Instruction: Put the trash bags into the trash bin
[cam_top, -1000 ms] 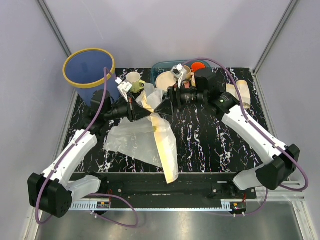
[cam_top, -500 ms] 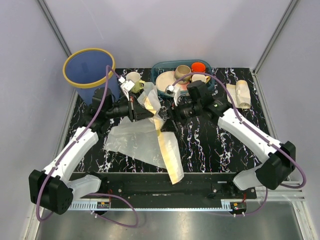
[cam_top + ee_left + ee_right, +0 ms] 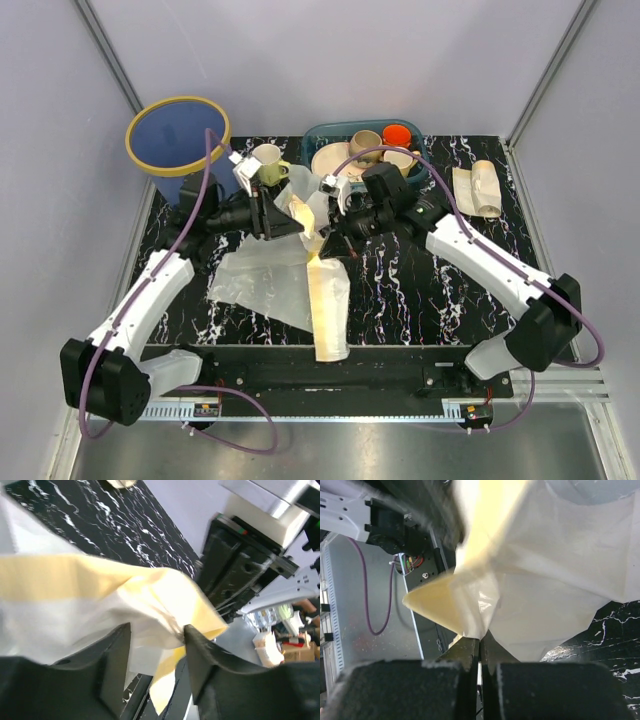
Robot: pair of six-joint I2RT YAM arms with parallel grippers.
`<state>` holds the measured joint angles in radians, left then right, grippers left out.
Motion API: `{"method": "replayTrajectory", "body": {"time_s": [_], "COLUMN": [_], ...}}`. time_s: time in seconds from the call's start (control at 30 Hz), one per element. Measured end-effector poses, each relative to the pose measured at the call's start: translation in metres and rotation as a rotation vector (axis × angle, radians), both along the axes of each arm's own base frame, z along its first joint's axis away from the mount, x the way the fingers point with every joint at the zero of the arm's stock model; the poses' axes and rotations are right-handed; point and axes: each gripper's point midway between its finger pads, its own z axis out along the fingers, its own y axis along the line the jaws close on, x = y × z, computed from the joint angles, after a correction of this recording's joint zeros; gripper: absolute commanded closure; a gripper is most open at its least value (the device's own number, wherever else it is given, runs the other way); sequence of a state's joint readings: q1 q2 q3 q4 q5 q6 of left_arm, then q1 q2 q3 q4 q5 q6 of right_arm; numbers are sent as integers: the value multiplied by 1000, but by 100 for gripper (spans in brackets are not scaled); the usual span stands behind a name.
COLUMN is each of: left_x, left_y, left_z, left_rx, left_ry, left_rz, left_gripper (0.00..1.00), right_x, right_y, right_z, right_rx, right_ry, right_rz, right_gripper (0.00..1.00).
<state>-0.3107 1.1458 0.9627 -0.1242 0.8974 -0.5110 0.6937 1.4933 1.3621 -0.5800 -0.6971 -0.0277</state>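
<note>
so the trash bag (image 3: 328,300) is thin, crinkly, see-through cream film with a wide pale-yellow band down it. It's on the black worktop (image 3: 420,290), which has a glossy marble look with white veins. Its long axis runs from the gap between the two arms down to the near edge, tilted slightly, and the clear part fans out flat to the left. The top end is bunched up into a peak off the surface, with both arms at it. Right pincer (image 3: 480,642) is pinched nearly closed, and a creased corner of the film is caught right between the tips. Left pincer (image 3: 157,635) is about half open and still opening, and a wadded fold sits loose at the fingers, so it isn't gripping the bag. The trash bin (image 3: 170,135) is a round blue bucket with a yellow rim ring. It stands upright at the far left corner, mouth open, well apart from the sack. A second small pale bundle of bags (image 3: 478,188) lies by the far right edge. Between bin and bundle are a white mug (image 3: 266,160) and a teal oval dish basket (image 3: 318,131) full of crockery. The room is plain pale lilac-grey wall panels with metal corner posts.
</note>
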Motion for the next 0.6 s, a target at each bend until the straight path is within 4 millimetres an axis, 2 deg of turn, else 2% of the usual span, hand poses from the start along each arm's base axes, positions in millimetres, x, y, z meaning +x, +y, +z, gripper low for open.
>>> {"method": "replayTrajectory", "body": {"time_s": [0.1, 0.2, 0.23, 0.3, 0.4, 0.43, 0.47, 0.5, 0.53, 0.57, 0.6], "left_x": [9, -2, -18, -34, -64, -69, -76, -80, -82, -83, -82], "left_y": [24, 45, 45, 44, 36, 33, 28, 24, 21, 18, 17], "left_z": [3, 7, 10, 10, 0, -4, -7, -10, -12, -14, -15], "left_rx": [-8, 11, 9, 1, -14, -16, -19, -20, -24, -28, -33], "left_ry": [-15, -82, -116, -140, -137, -131, -122, -114, -105, -92, -93], "left_rz": [53, 63, 28, -13, -89, -108, -136, -156, -175, -186, -191], "left_gripper": [48, 51, 51, 49, 47, 49, 58, 73, 77, 77, 72], "right_x": [-8, -14, -15, -16, -18, -18, -19, -19, -20, -21, -21], "right_y": [-3, -6, -6, -6, -4, -4, -3, -3, -3, -2, -2], "right_z": [12, 31, 37, 46, 50, 50, 51, 51, 52, 52, 53], "right_rx": [36, 95, 113, 141, 161, 162, 165, 167, 172, 175, 176], "right_ry": [-15, -42, -45, -54, -43, -37, -32, -27, -24, -23, -22], "right_rz": [19, 33, 36, 40, 46, 46, 48, 48, 52, 56, 59], "right_gripper": [100, 100, 100, 100, 100, 100, 100, 100, 100, 100, 100]}}
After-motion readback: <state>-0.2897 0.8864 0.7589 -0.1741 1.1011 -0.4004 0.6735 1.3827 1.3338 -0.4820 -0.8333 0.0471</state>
